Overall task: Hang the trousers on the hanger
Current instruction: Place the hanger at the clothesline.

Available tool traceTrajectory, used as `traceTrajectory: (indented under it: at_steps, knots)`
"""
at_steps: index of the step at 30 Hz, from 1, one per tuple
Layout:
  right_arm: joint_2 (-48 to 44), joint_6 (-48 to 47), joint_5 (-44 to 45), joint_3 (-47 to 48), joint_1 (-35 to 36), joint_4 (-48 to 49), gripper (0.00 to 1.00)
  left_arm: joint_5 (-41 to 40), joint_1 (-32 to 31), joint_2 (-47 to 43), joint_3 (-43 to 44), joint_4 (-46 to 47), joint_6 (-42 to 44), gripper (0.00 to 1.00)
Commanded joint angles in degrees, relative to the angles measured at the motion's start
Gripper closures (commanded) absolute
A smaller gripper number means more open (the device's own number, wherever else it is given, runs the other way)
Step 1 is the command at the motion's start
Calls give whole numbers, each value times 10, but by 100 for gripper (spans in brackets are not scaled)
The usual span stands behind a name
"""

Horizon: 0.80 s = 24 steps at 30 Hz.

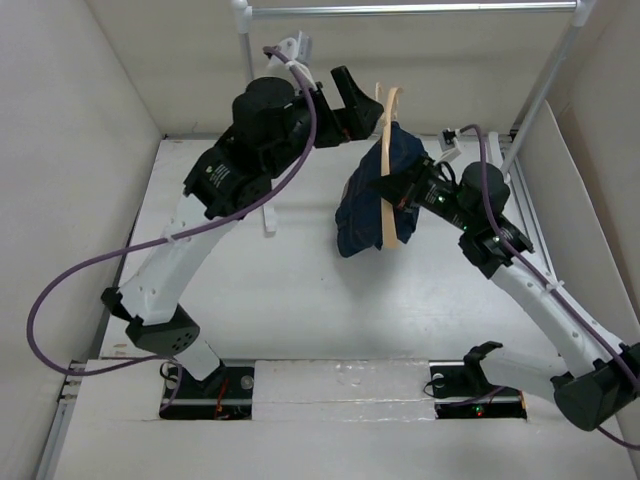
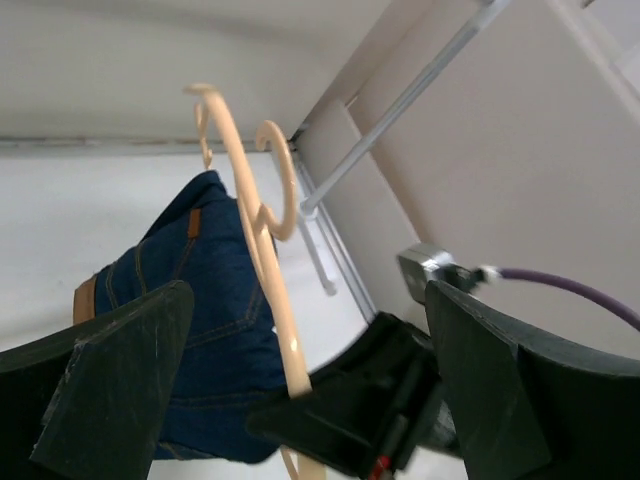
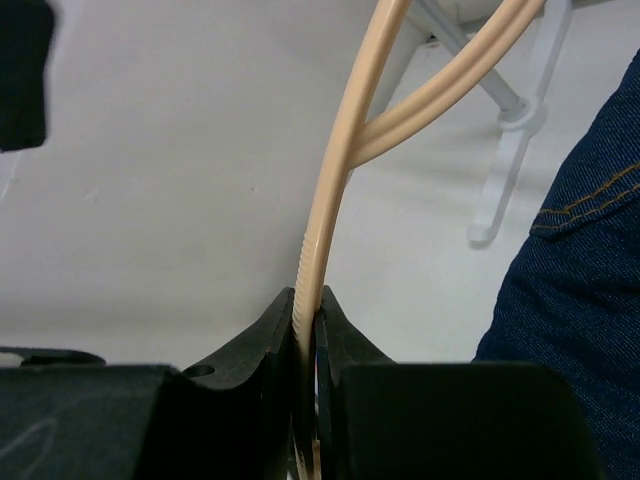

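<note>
The right claw point(image 3: 308, 300) clamps tight on the hanger point(image 3: 340, 170) edge, trousers point(image 1: 365, 210) draped over it above the desk point(image 1: 290, 290), the left claw point(image 2: 308, 290) gaping empty alongside.

One hanger point(image 1: 384, 222) and one pair of trousers point(image 1: 360, 215) are in view, above a single counter point(image 1: 270, 290). There are two arms, the left arm point(image 1: 180, 260) and the right arm point(image 1: 540, 290), with one claw each: the left claw point(image 1: 368, 112) and the right claw point(image 3: 309, 320). One silver rail point(image 1: 400, 9) runs along the top.
</note>
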Motion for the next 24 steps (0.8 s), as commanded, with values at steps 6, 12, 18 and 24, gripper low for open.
traceTrajectory:
  at_steps: [6, 12, 18, 24]
  knots:
    - [40, 20, -116, 102, -91, 166, 100, -17, 27, -115, -71, 78, 27, 1]
    - [74, 113, -193, 146, -211, 295, 100, -19, 27, -166, -179, 67, 16, 1]
    - [150, 221, -202, 193, -264, 405, 100, -19, 27, -228, -324, 79, -6, 1]
    - [220, 260, -203, 256, -297, 436, 100, -6, 27, -261, -417, 75, -24, 1]
